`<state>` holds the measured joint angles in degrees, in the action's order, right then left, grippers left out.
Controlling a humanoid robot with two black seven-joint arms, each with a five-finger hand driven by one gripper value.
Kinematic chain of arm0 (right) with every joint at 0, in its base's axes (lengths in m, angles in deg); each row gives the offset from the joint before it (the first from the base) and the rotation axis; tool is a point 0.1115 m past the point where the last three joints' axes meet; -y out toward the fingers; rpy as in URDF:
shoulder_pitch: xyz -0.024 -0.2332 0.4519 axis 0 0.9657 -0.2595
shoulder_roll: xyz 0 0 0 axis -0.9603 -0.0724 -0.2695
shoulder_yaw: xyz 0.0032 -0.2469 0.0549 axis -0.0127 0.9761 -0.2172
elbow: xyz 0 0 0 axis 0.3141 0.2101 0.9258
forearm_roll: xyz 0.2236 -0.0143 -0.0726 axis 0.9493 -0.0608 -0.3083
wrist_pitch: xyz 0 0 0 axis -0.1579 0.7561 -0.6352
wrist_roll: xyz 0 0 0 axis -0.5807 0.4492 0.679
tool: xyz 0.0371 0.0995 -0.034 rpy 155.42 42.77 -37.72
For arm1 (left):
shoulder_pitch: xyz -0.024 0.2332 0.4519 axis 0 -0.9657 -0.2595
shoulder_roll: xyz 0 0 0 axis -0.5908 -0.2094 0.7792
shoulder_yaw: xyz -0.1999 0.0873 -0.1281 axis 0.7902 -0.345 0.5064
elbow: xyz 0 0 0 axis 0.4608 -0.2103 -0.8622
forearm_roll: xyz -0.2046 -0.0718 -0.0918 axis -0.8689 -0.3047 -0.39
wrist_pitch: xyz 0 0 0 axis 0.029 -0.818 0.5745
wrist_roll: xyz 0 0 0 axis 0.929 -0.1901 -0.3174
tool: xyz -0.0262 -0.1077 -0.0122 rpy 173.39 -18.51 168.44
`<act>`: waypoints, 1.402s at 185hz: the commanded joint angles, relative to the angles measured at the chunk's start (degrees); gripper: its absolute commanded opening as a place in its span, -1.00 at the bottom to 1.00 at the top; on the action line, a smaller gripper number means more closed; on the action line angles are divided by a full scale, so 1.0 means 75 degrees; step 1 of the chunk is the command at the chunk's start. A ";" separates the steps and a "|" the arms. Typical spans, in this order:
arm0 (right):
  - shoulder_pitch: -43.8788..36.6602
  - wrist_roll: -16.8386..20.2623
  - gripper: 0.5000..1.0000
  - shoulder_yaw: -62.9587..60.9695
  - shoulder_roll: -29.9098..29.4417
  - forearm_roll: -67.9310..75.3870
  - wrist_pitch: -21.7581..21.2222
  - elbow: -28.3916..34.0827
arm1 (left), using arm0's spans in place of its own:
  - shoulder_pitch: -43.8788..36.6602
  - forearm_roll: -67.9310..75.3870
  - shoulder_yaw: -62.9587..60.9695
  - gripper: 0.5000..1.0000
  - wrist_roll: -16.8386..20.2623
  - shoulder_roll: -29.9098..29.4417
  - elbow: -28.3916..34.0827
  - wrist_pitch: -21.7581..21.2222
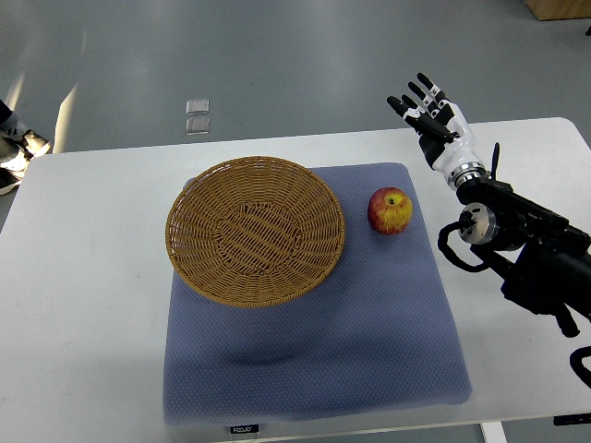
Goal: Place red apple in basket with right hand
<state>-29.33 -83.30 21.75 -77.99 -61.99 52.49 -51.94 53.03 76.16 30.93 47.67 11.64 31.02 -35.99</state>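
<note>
Above the bench's (pixel 83 277) far right, the right hand (pixel 432 115) was raised, fingers (pixel 417 95) spread wide, empty, apart from the red apple (pixel 390 210) beside the basket (pixel 255 231).

Place: robot lab or test room | Evidence: bare grey floor (pixel 305 55) all round a plain white table (pixel 83 277) | blue-grey mat (pixel 369 351) laid as a staged work area | someone's shoe (pixel 23 143) at 10 o'clock

Small label (pixel 244 428) on mat's (pixel 369 369) front edge — print unreadable
</note>
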 commanded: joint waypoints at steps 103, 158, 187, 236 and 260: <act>-0.0011 -0.0004 0.67 0.0000 0.0022 -0.0002 0.0004 -0.0002 | 0.0007 0.0000 0.0001 1.00 0.0001 0.0000 0.0033 -0.0001; -0.0011 0.0008 0.67 0.0000 0.0022 -0.0002 0.0004 -0.0002 | -0.0004 -0.0012 0.0001 1.00 0.0001 0.0000 0.0056 -0.0012; -0.0023 -0.0004 0.67 0.0000 0.0034 -0.0002 0.0015 -0.0025 | -0.0004 0.0000 0.0001 1.00 0.0001 0.0000 0.0045 -0.0001; -0.0023 0.0008 0.67 0.0000 0.0034 0.0021 -0.0008 -0.0248 | -0.0004 0.0000 0.0001 1.00 0.0001 0.0000 0.0056 -0.0001; -0.0034 -0.0004 0.67 0.0000 0.0034 0.0010 -0.0008 -0.0248 | -0.0004 0.0000 0.0001 1.00 0.0001 0.0000 0.0056 -0.0012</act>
<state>-29.50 -83.32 21.75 -77.73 -61.90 52.43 -53.79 52.99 76.14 30.93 47.68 11.64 31.39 -36.04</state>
